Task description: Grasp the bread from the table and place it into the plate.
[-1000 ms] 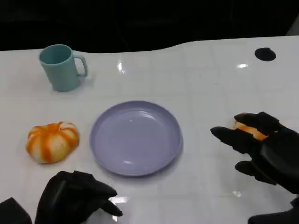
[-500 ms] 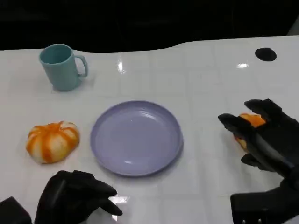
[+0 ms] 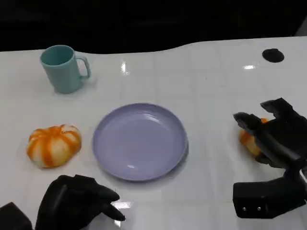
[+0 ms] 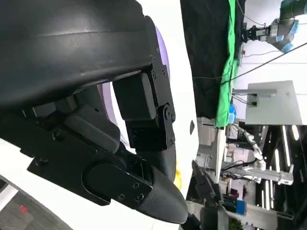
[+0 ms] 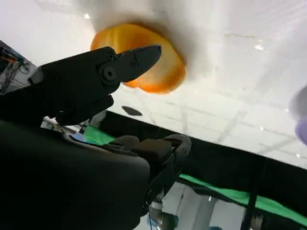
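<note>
An orange bread roll [image 3: 247,140] lies on the white table right of the lilac plate [image 3: 139,141]. My right hand [image 3: 276,136] hangs over it with fingers spread, the thumb at its near side and the palm covering most of it. In the right wrist view one finger [image 5: 96,76] crosses in front of the bread [image 5: 158,72], which still rests on the table. My left hand [image 3: 76,201] hovers curled above the table at the near left, holding nothing. The left wrist view shows that hand [image 4: 96,120] close up, with a sliver of the plate [image 4: 160,43] behind it.
A round orange-and-white striped piece shaped like a pumpkin [image 3: 53,145] sits left of the plate. A teal mug [image 3: 62,68] stands at the far left. A black round hole [image 3: 272,55] marks the table's far right, near the dark back edge.
My right hand has drawn right and lowered over the bread, its fingers still spread. The left hand, plate, mug and striped piece have not moved.
</note>
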`<state>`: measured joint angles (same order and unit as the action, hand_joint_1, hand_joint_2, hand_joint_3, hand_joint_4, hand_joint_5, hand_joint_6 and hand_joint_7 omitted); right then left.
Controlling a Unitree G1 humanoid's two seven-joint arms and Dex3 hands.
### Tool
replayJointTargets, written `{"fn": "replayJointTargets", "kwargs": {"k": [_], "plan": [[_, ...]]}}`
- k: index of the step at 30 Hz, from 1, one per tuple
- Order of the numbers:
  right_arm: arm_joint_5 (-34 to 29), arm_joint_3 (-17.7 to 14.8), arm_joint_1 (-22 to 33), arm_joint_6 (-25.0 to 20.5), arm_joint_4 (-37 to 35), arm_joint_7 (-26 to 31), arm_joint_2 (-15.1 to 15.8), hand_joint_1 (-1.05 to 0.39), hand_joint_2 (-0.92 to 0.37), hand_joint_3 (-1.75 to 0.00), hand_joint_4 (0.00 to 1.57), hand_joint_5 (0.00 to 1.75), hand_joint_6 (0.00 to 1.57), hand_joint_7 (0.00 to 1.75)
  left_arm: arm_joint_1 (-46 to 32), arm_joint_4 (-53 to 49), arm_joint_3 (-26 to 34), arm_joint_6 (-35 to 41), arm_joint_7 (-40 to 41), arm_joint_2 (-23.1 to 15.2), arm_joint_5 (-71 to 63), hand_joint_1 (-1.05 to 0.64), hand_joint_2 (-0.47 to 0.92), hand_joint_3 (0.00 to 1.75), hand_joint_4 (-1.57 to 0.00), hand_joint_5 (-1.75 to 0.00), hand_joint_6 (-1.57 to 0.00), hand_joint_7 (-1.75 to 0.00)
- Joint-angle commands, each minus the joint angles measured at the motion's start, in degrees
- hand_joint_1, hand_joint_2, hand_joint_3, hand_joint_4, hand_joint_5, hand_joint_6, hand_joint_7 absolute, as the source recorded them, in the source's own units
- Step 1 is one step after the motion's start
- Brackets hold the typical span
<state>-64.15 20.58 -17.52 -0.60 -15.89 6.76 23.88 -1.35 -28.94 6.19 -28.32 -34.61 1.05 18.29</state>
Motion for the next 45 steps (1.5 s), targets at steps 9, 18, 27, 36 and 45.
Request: {"fn": "replayJointTargets", "kwargs": {"k": [9, 18, 27, 36, 45], "plan": [[4.9, 1.9, -4.1, -1.7, -9.0, 1.2, 0.1, -0.40, -0.80, 0.00, 0.11, 0.37, 0.34, 0.00, -0.4, 0.3, 0.3, -0.2, 0.4, -0.7, 0.0, -1.05, 0.78, 0.00, -1.57, -0.36, -1.57, -0.13], [9.2, 3.6, -8.7, -1.0, -18.6, 2.2, -1.5, -0.36, -0.83, 0.00, 0.27, 0.21, 0.37, 0.01, -0.6, 0.6, 0.3, -0.2, 0.7, -0.8, -0.2, -1.05, 0.78, 0.00, -1.57, -0.36, -1.57, -0.13], [17.2, 2.9, -13.7, 9.2, -33.2, 14.4, -3.7, -0.13, -0.87, 0.00, 1.07, 0.57, 0.97, 0.04, -0.8, 0.7, 0.3, -0.1, 0.2, -0.8, 0.2, -1.05, 0.78, 0.00, -1.57, -0.36, -1.57, -0.12], [18.0, 5.2, -17.2, 18.4, -42.9, 27.7, -3.3, -0.02, -0.88, -0.02, 0.91, 1.73, 1.46, 0.21, -0.6, 0.4, 0.2, -0.8, 0.4, -0.8, -0.1, -1.05, 0.79, 0.00, -1.57, -0.36, -1.57, -0.13], [18.4, 5.6, -17.8, 23.2, -44.8, 36.4, -4.1, -0.03, -0.88, -0.03, 0.93, 1.75, 0.89, 1.45, -0.3, -0.3, 0.4, -0.9, -0.2, -0.9, 0.4, -1.05, 0.78, 0.00, -1.57, -0.36, -1.57, -0.12]]}}
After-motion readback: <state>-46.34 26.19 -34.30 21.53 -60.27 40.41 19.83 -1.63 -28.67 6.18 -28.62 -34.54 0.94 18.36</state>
